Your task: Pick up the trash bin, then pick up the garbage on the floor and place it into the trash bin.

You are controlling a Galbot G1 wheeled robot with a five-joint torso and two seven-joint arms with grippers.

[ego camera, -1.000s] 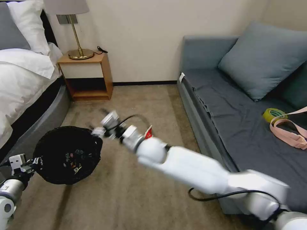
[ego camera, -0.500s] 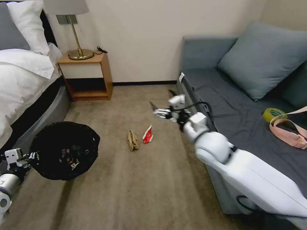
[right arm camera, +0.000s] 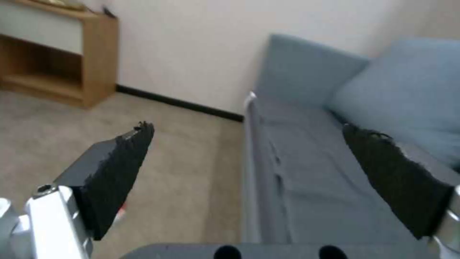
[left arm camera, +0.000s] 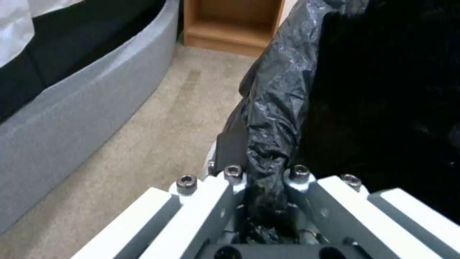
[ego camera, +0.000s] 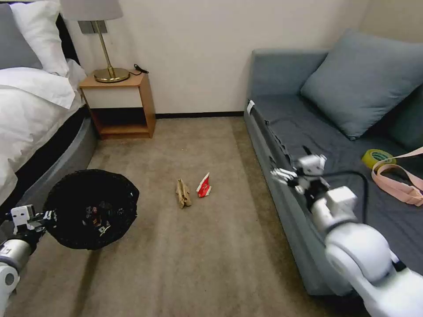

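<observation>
carpet point(ego camera: 211, 246), trash bin point(ego camera: 90, 209) rim between left fingers point(left arm camera: 230, 187)

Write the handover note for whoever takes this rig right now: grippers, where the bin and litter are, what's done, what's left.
Left gripper: shut on the trash bin, clamping its black bag rim; the bin is held low over the carpet beside the bed.
Right gripper: open and empty, raised at the sofa's front edge.
Litter on the carpet: crumpled brown paper and the red-and-white packet, lying side by side mid-floor between bin and sofa.
Done: bin picked up; some items show inside it, too dark to identify.
Left: pick up the paper and the packet and drop them in the bin.
</observation>
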